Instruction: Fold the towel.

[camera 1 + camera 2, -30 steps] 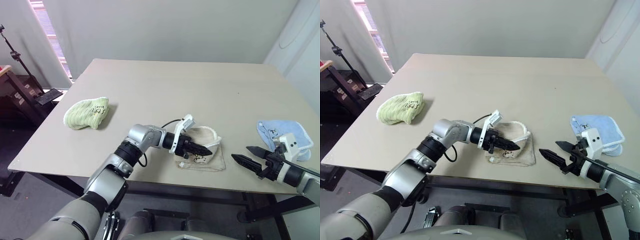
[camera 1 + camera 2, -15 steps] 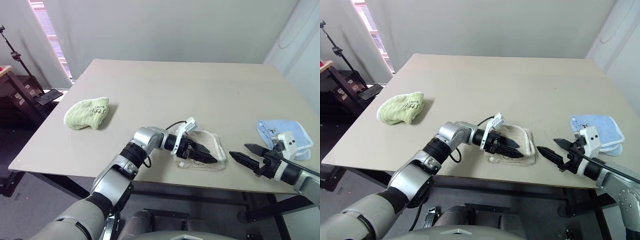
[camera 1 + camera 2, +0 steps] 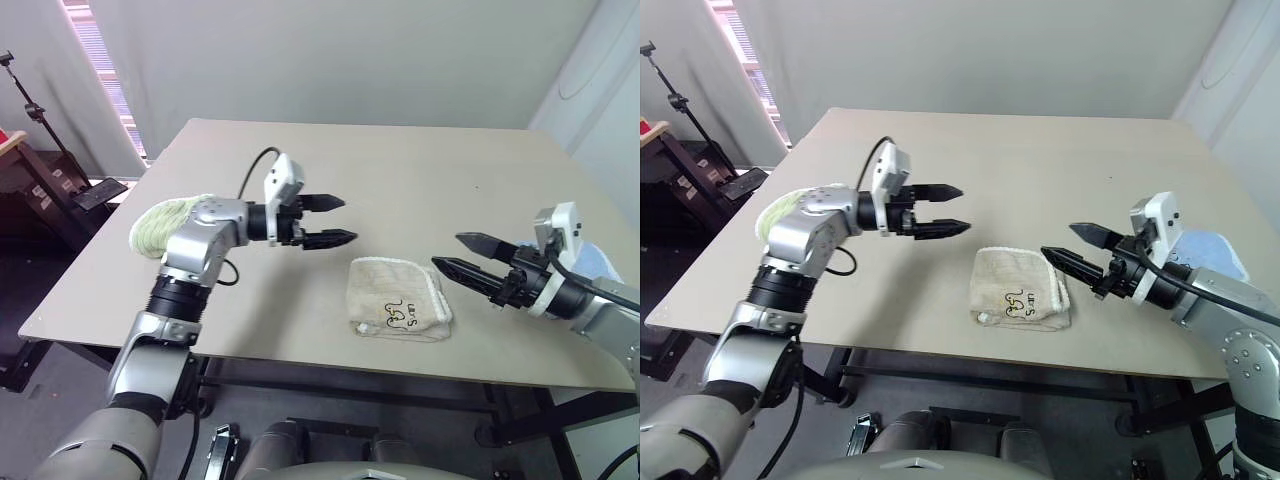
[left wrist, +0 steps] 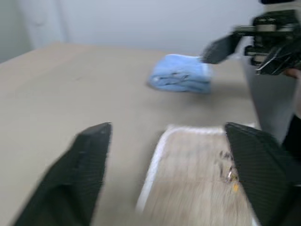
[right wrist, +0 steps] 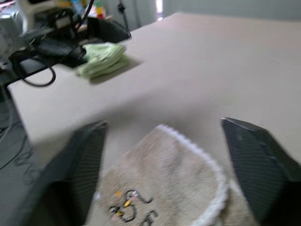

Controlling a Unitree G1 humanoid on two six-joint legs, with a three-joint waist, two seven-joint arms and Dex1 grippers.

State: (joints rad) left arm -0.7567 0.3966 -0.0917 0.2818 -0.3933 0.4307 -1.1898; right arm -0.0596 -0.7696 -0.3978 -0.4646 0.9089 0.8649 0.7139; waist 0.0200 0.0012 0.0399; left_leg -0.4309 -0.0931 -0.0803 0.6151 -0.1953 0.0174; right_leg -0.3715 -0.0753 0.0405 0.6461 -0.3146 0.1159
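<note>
Towel [image 3: 398, 300] lies in compact folded bundle, lower centre of frame, near front edge of worktop [image 3: 400, 170]; white edging along right side, handwritten tag facing up. Left hand [image 3: 330, 221] raised above worktop, upper left of towel, fingers spread, grasping nothing. Right hand [image 3: 462, 254] hovers just right of towel, fingers spread, empty. Judgement: fold looks complete; at most tidying left.

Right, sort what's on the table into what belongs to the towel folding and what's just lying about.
Belongs to the job:
- towel, beige, folded, lying on the table
- left gripper, open, raised off it
- right gripper, open, beside it

Lying about:
- green cloth, table's left side
- blue cloth, table's right side
</note>
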